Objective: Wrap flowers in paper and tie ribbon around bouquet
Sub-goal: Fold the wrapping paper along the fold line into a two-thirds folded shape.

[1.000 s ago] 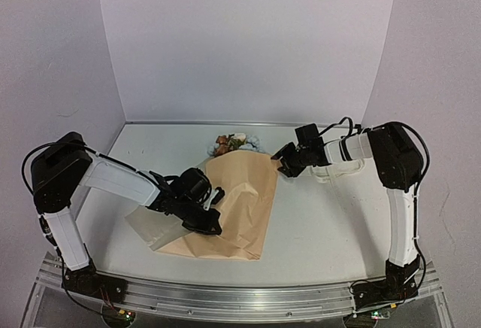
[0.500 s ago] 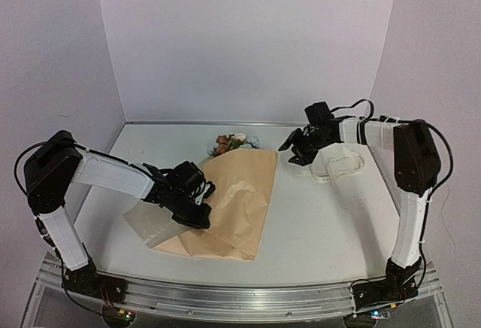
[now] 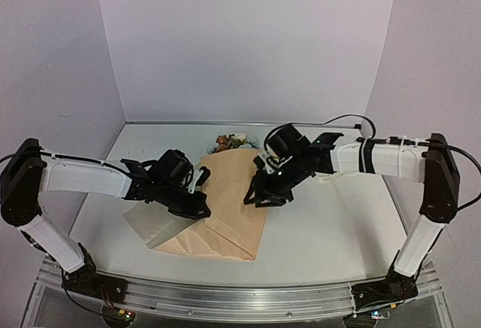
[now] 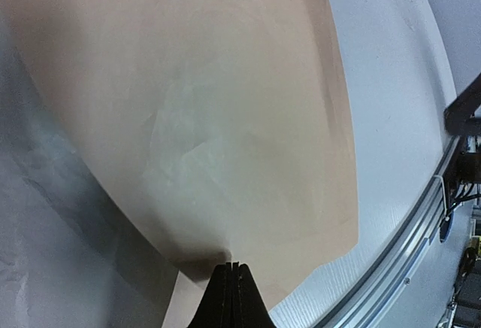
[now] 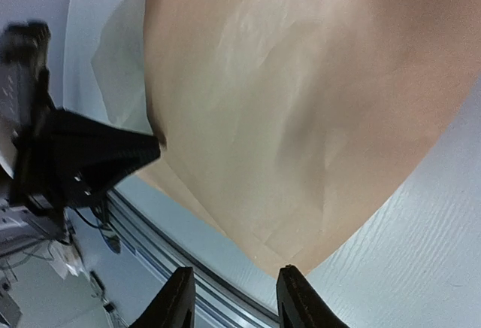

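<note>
Now that the right arm has swung in from the spot right of the paper (image 3: 234,206) where it hovered a second ago, the right gripper (image 3: 261,195) hangs over the paper's right edge, pointing down at it. In its wrist view the two fingers (image 5: 179,302) stand apart with nothing between them, the paper's near corner lying below; it is open and holds nothing.

The left gripper (image 3: 198,203) has shifted too, drawing up along the paper's left side. Its fingers (image 4: 233,298) are pressed tight together, and the pucker in the sheet at their tips suggests they pinch the paper's left edge.

The paper lies on the table (image 3: 331,230) between the two grippers, folded over on itself; a pale grey-green sheet (image 3: 146,226) pokes out from under its left side. The flowers (image 3: 233,142) show only as a cluster of heads just past the paper's far edge; the stems are presumably under the fold. The ribbon I cannot make out; the right forearm now covers the area right of the paper where it lay.

My reading is that wrapping is the step in hand, with both arms now at the sheet: the left anchors one side so the right can take the other and roll it over; tying has not yet begun.
</note>
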You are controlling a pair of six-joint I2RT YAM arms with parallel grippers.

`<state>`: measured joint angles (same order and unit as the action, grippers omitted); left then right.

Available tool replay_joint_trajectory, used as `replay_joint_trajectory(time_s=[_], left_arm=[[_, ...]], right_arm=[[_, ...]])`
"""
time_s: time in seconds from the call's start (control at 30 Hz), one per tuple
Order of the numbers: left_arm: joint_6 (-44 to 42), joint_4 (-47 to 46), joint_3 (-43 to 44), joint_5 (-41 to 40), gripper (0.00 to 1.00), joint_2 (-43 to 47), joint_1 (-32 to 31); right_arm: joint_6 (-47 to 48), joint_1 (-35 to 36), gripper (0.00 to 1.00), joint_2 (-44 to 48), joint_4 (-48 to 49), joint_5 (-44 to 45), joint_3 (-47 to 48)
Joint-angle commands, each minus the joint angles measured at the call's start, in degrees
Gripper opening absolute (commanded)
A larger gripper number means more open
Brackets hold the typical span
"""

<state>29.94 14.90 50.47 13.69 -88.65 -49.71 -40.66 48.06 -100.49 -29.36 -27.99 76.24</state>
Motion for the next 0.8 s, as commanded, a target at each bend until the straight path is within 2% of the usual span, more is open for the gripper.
replay_joint_trajectory(time_s=[0.0, 0.23, 0.43, 0.53, 0.77], left_arm=[[4.6, -2.4, -4.1, 2.1, 0.01, 5.0, 0.0], [11.2, -2.2, -12.0, 5.6, 0.04, 13.5, -1.7], [18.8, -4.6, -20.0, 6.6, 0.04, 17.3, -4.8], [21.5, -7.2, -22.0, 5.0, 0.04, 17.0, -5.0], [23.2, -7.6, -19.9, -2.8, 0.03, 10.2, -4.9]], right_arm=[[7.9, 5.4, 0.35, -3.9, -3.0, 1.5, 2.2], [8.4, 10.2, 0.30, -11.3, -3.3, -0.1, 6.1], [8.3, 10.7, 0.28, -14.5, -3.4, 1.1, 7.8], [7.8, 11.1, 0.26, -15.4, -3.2, 2.6, 8.2], [5.0, 11.9, 0.22, -17.8, -2.1, 8.0, 7.9]])
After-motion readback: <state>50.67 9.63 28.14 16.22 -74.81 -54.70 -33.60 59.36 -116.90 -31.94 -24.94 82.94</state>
